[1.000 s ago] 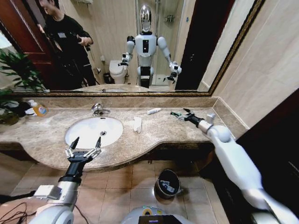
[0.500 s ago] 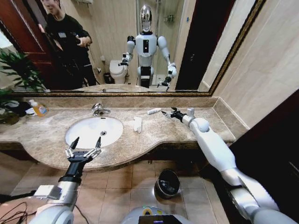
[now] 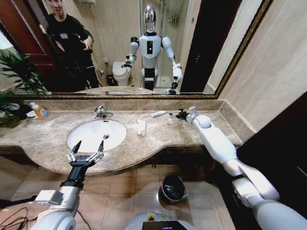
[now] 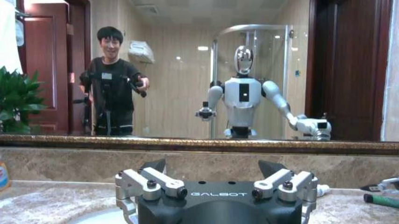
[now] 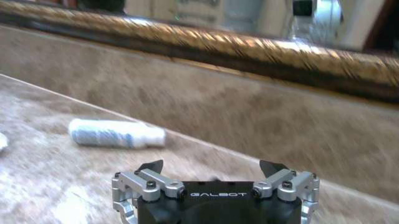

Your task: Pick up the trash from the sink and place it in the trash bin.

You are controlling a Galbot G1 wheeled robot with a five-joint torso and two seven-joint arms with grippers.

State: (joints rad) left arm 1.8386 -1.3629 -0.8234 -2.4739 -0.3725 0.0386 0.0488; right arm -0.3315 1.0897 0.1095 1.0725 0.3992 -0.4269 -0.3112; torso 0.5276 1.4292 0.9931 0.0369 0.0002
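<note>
My right tool is stretched across the bench toward the back wall, just beside a white tube. In the wrist view its fingers stand spread, nothing between them, and the tube lies on the marble ahead and to one side, not yet touched. My left tool hovers over the front rim of the sink, fingers spread and empty.

By my reckoning the job is at its early stage. A tissue lies on the bench just beside the basin, and the tube sits near the mirror. The bin stands on the floor below the bench; something pale shows inside, though I cannot tell what. Both pieces are left to carry down there.
</note>
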